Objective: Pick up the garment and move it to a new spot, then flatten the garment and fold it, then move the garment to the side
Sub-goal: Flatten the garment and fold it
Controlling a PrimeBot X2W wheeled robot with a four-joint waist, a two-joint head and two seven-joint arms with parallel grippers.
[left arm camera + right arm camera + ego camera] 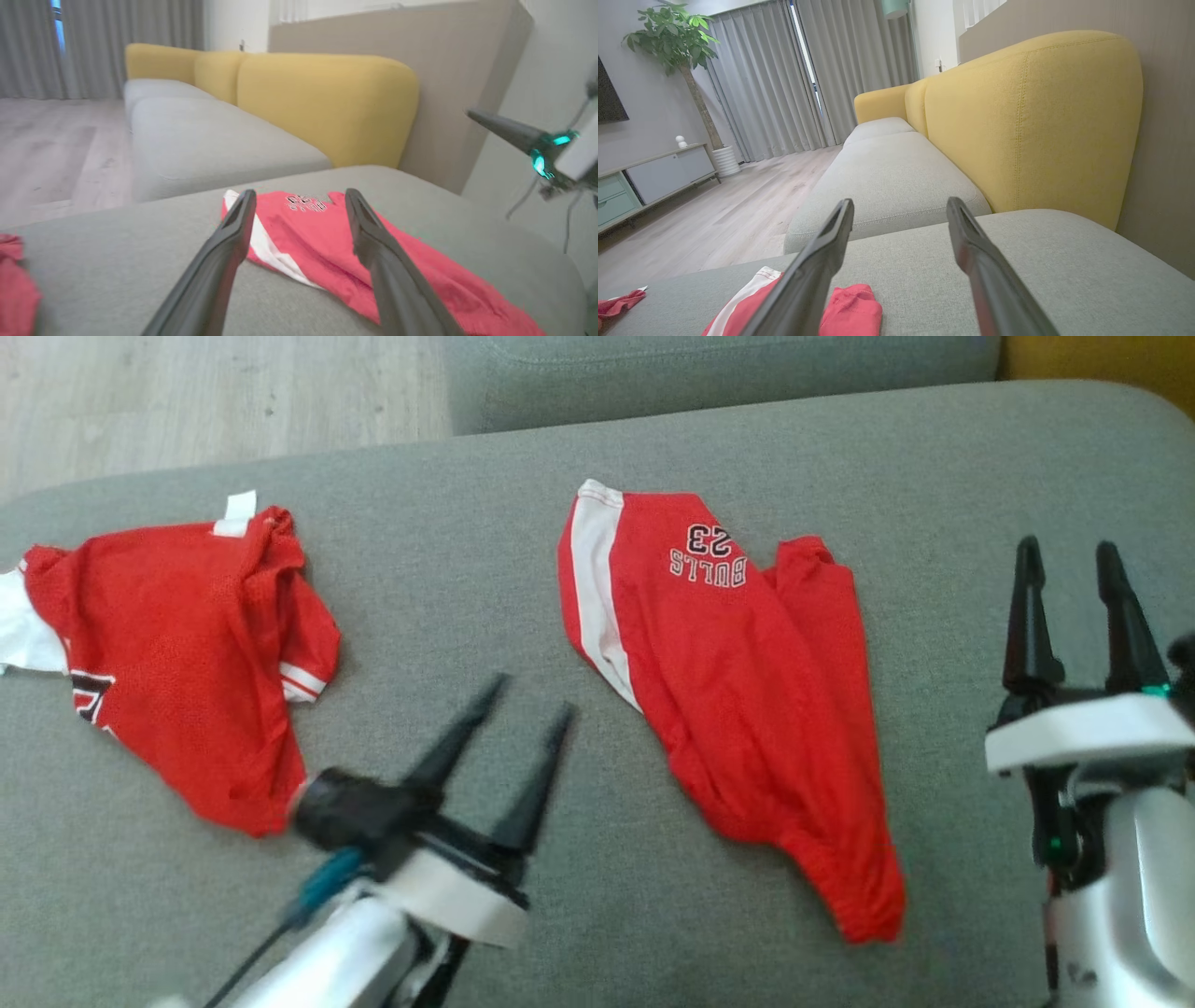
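A red garment (pixel 747 681) with a white side stripe and "BULLS 23" print lies crumpled on the grey cushion (pixel 523 485), right of centre; it also shows in the wrist views (pixel 327 228) (pixel 850 303). A second red garment (pixel 177 644), a mesh jersey with white trim, lies at the left (pixel 14 280) (pixel 619 303). My left gripper (pixel 532 695) (pixel 300 193) hovers open between the two, holding nothing and pointing toward the printed one. My right gripper (pixel 1067 546) (pixel 899 203) stands open and empty to the right of that garment, over bare cushion.
Beyond the cushion lies another grey seat (pixel 887 177) with yellow backrests (pixel 1031 126). Wooden floor (pixel 215 392) lies past the far left edge. A wall panel (pixel 467 70) stands to the right. One finger of the right gripper (pixel 495 123) shows in the left wrist view.
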